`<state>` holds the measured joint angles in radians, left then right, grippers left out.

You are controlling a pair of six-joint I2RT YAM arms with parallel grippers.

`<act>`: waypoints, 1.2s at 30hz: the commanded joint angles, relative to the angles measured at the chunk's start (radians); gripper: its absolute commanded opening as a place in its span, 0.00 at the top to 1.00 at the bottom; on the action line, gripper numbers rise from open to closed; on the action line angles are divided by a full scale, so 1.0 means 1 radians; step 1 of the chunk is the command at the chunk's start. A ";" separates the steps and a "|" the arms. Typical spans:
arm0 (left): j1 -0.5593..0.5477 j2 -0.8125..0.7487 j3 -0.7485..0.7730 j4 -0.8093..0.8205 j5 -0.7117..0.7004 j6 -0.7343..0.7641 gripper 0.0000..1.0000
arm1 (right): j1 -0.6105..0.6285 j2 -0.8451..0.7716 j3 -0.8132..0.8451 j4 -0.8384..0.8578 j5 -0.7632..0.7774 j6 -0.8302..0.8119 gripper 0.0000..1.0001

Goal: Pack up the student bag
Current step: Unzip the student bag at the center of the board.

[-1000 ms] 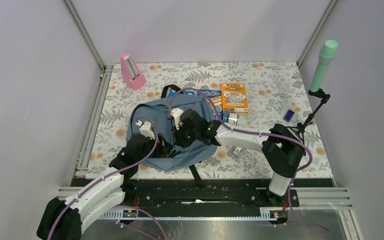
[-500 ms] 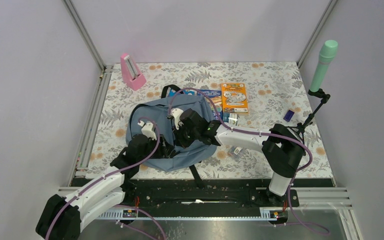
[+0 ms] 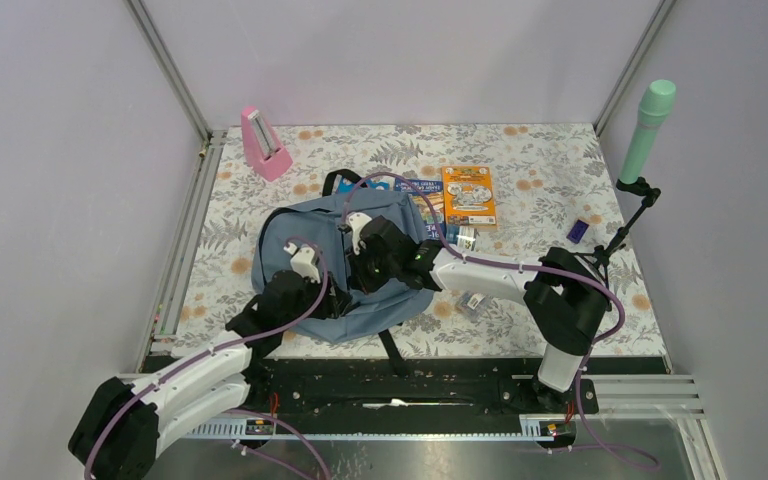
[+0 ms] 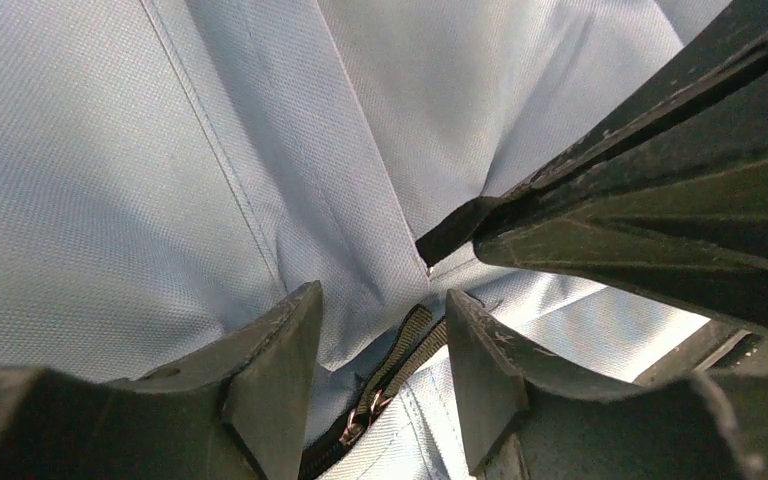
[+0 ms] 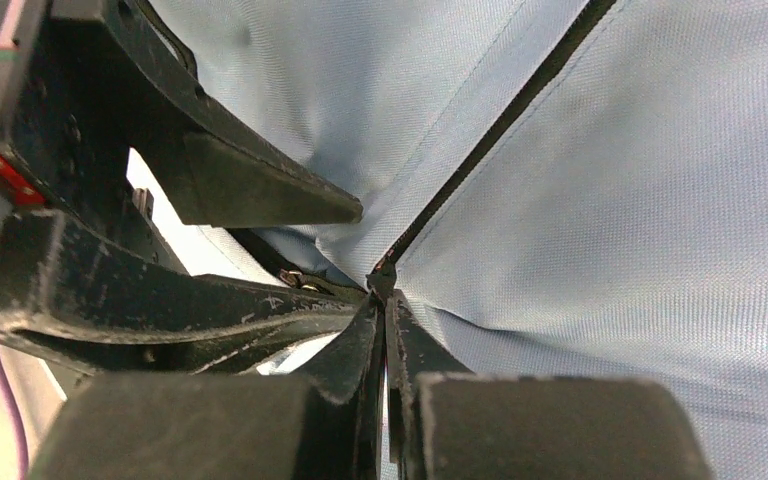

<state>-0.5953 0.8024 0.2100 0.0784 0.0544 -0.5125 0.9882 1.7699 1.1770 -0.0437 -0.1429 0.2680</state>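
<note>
**A:** Where's the student bag (image 3: 295, 228)?

**B:** It's flat at the middle of the desk (image 3: 540, 160), with both arms bent low over it. The right hand (image 5: 385, 300) is clenched on a pinch of its zipper seam. The left hand (image 4: 383, 300), fingers apart, straddles a zipper pull (image 4: 392, 368).

**A:** Any change?

**B:** The left hand has slid right toward the other, and its fingers have narrowed.

**A:** And around it?

**B:** Floral desk cover, an orange book (image 3: 468, 195) at the back, just right of centre, a pink metronome (image 3: 263, 143) at the far left, and pale lilac walls (image 3: 400, 60).
</note>
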 commanded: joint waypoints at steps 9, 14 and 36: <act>-0.076 0.118 0.070 0.054 -0.148 0.021 0.68 | -0.016 0.001 0.006 0.083 -0.036 0.123 0.82; -0.101 0.133 0.081 0.045 -0.175 0.024 0.76 | -0.017 0.028 0.012 0.090 -0.055 0.131 0.74; -0.121 0.169 0.101 0.027 -0.225 0.013 1.00 | -0.017 0.069 0.028 0.085 0.035 0.173 1.00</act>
<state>-0.7120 0.9623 0.2691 0.0841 -0.1303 -0.5018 0.9741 1.8336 1.1767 0.0139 -0.1493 0.4282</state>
